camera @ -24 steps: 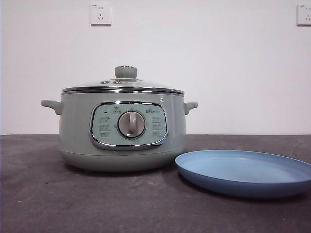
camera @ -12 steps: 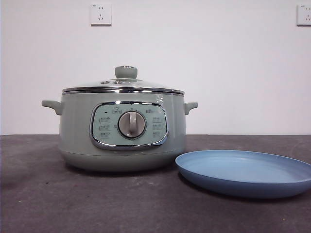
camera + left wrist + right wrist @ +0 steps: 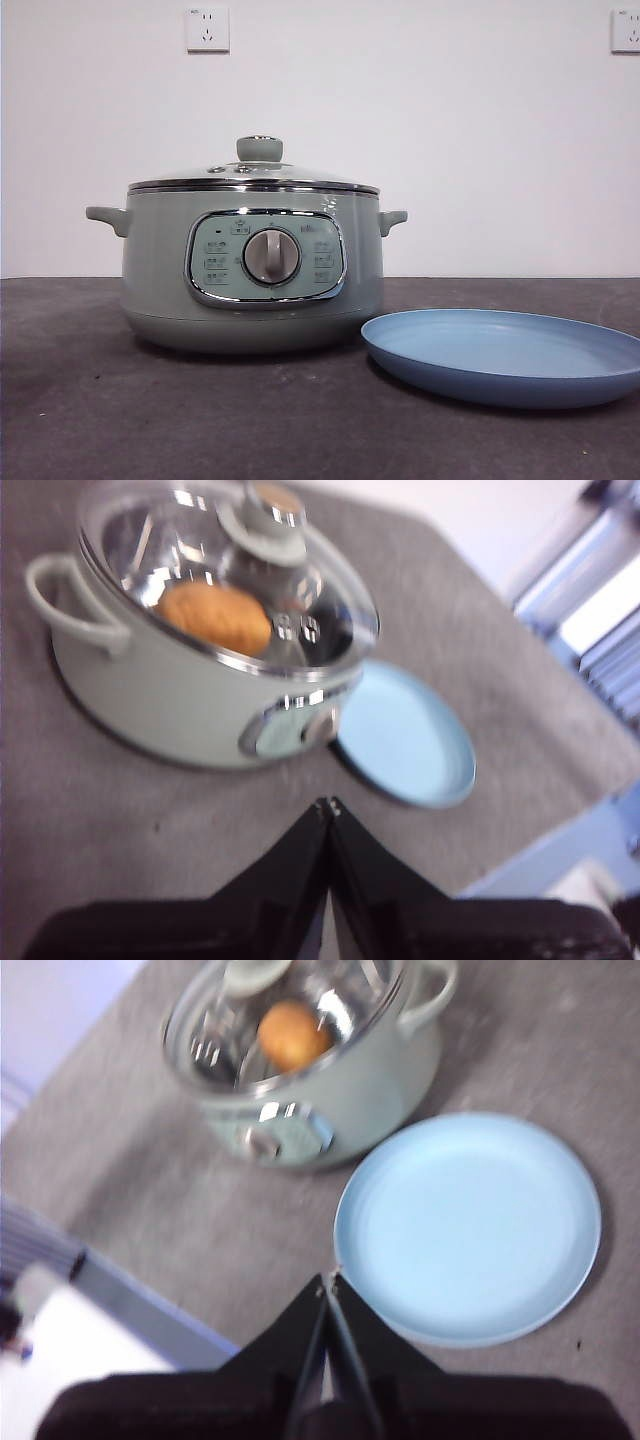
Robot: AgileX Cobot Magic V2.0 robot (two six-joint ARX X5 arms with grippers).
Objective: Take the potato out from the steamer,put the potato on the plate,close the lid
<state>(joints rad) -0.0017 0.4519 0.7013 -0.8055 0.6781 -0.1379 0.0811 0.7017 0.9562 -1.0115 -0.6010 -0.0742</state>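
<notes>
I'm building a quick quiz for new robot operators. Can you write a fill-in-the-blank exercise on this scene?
1. The potato lies inside the ____.
2. The lid sits ____ the steamer.
3. The plate holds ____.
4. The left gripper and the right gripper both have their jaws ____.

Missing words: steamer; on; nothing; shut

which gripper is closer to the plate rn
Right. The right gripper hovers well away from the plate's near rim; the left gripper sits farther back, facing the steamer with the plate beyond.
</notes>
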